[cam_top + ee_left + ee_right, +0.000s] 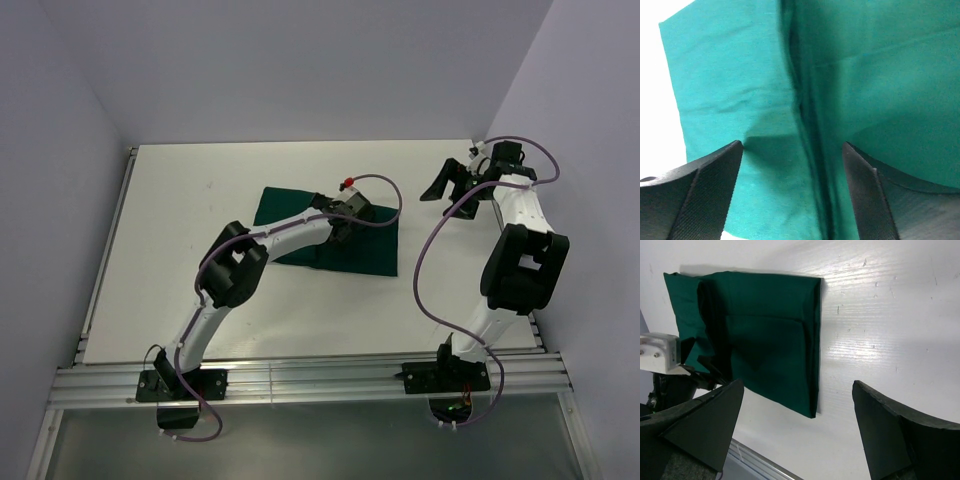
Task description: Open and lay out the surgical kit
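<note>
The surgical kit (290,212) lies as a folded dark green cloth wrap in the middle of the white table (180,200); its contents are hidden inside. My left gripper (346,226) hangs low over the wrap's right half. In the left wrist view it (792,145) is open, and its fingers straddle a raised fold ridge (805,115) of the cloth (730,80) without pinching it. My right gripper (441,188) is at the back right, off the wrap, open and holding nothing. In the right wrist view it (797,383) looks across at the wrap (765,330).
An aluminium rail (300,378) runs along the table's near edge, also seen in the right wrist view (755,460). Pale walls close in the left, back and right sides. The left arm's wrist (662,352) shows beside the wrap.
</note>
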